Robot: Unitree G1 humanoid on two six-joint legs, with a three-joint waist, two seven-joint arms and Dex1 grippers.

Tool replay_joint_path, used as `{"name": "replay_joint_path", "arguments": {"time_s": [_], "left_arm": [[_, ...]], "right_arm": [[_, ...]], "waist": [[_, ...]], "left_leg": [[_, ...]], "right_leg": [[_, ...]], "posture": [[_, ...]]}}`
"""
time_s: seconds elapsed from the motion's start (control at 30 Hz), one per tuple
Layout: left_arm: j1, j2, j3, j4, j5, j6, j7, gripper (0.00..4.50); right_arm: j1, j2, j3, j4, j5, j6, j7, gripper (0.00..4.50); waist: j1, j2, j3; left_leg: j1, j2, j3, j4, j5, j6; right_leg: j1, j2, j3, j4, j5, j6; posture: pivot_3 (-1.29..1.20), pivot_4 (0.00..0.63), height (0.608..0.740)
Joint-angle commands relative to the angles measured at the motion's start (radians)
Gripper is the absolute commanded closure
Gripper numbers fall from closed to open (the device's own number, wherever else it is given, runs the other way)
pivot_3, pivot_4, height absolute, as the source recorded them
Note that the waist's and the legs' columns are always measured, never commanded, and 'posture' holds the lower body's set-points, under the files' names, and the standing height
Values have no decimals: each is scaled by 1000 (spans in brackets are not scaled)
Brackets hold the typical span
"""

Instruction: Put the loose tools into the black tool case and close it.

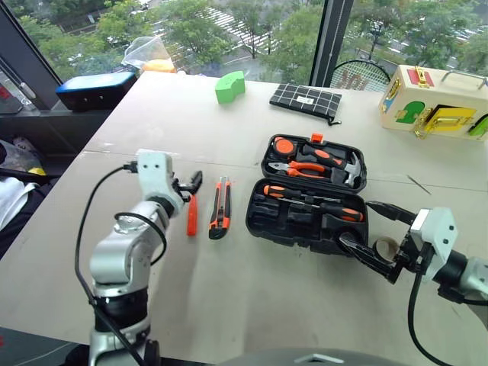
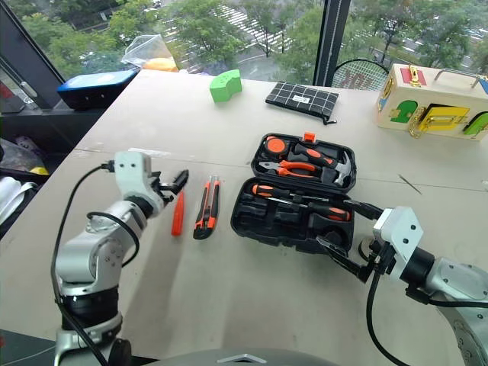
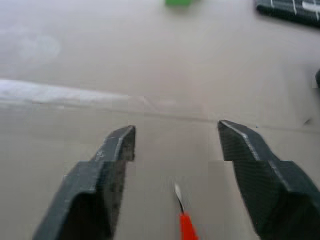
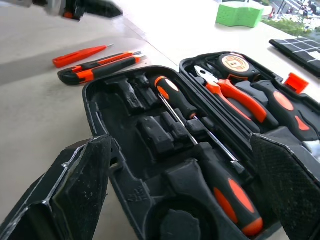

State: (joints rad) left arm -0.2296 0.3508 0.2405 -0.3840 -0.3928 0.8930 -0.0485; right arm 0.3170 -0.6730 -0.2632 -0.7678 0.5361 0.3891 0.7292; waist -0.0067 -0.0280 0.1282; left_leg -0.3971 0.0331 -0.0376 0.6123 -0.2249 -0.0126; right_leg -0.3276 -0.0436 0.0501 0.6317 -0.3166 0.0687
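Right gripper [image 1: 370,231]: fingers spread, empty, straddling near corner of black tool case [image 1: 293,221]; tape roll [image 1: 386,247] half hidden behind it. Case open, two screwdrivers [image 1: 314,201] inside. Left gripper [image 1: 187,186]: fingers apart, over small orange pointed tool [image 1: 192,215], partly cut off in left wrist view. Utility knife [image 1: 219,207] between.

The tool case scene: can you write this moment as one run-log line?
black tool case: open, two screwdrivers inside | small orange pointed tool, utility knife: on table | left gripper: open above pointed tool | right gripper: open at case
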Motion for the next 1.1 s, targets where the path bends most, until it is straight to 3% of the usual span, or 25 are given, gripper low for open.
{"name": "replay_joint_path", "arguments": {"time_s": [0.03, 0.67, 0.77, 0.83, 0.9, 0.97, 1.1], "left_arm": [[16, -43, -28, -142, 32, 108, 95, 539], [142, -188, -16, -275, 93, 328, 175, 539], [155, -196, -8, -255, 102, 322, 173, 1315], [168, -185, -11, -246, 113, 302, 161, 2157], [179, -173, -14, -243, 121, 289, 152, 3339], [182, -172, -11, -242, 126, 279, 145, 4078], [160, -165, 27, -231, 123, 184, 114, 4184]], "right_arm": [[-48, -31, -23, 25, 13, -14, 30, 0], [-168, -159, -57, 117, 90, 45, 153, 0], [-173, -157, -53, 119, 85, 45, 150, 0], [-172, -156, -55, 119, 82, 44, 147, 0], [-170, -154, -58, 120, 80, 44, 144, 0], [-168, -152, -56, 122, 76, 42, 143, 0], [-176, -139, -42, 126, 67, 38, 128, 0]], "waist": [[1, 0, 0], [3, -1, 0], [2, 0, 0], [3, 0, -1], [3, 0, -1], [4, 0, -1], [5, 0, -1]], "left_leg": [[0, 0, 0, 0, 0, 0], [0, -1, 0, 1, 0, 0], [0, -1, 0, 1, 0, 0], [0, -1, 0, 1, 0, 0], [0, -1, 0, 1, 0, 0], [0, -1, 0, 1, 0, 0], [0, -1, 1, 1, 0, 0]], "right_leg": [[0, 0, 0, 0, 0, 0], [0, 0, 1, 1, 0, 0], [0, 0, 1, 1, 0, 0], [0, 0, 1, 1, 0, 0], [0, 0, 1, 1, 0, 0], [0, 0, 1, 1, 0, 0], [0, 0, 1, 1, 0, 0]], "posture": [[0, 150, 740], [0, 150, 740], [0, 150, 740], [0, 150, 740], [0, 150, 740], [0, 150, 740], [0, 150, 740]]}}
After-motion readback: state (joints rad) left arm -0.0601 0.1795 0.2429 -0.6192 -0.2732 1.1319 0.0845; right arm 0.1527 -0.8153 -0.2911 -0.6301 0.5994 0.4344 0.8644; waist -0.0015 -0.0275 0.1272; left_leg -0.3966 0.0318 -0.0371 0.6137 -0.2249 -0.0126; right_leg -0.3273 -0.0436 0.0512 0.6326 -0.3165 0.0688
